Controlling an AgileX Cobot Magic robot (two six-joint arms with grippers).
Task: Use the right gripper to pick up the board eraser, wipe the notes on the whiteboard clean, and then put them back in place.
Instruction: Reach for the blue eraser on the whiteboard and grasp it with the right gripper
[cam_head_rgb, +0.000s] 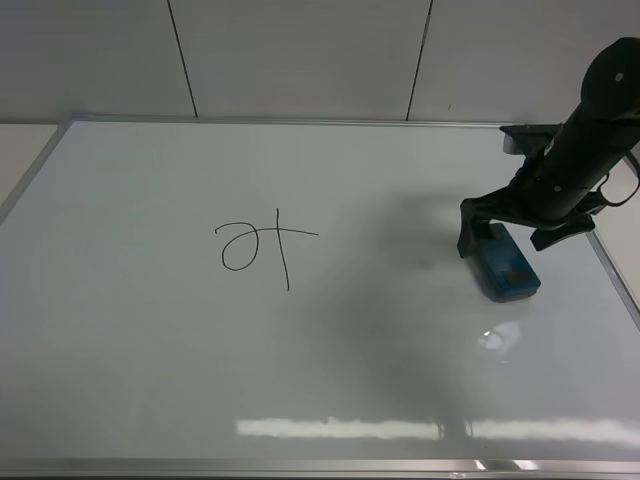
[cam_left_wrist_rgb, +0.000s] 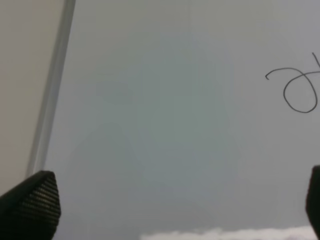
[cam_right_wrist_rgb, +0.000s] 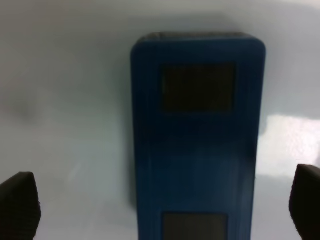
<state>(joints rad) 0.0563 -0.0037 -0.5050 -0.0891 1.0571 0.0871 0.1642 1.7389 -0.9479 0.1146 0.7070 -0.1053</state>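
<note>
desk (cam_head_rgb: 120, 380): the whiteboard (cam_head_rgb: 400, 400) itself, lying flat.
left pincer (cam_left_wrist_rgb: 172, 205): spread wide, empty, near the desk's left edge.
notes (cam_head_rgb: 265, 250): black loop and cross, left of the desk's middle.
board eraser (cam_head_rgb: 508, 265): blue block with rounded corners and two dark patches on top, by the desk's right edge.
right pincer (cam_right_wrist_rgb: 162, 205): wide open, straddling the eraser, gripping nothing.
step: lower, centre on the long sides, close squarely.
</note>
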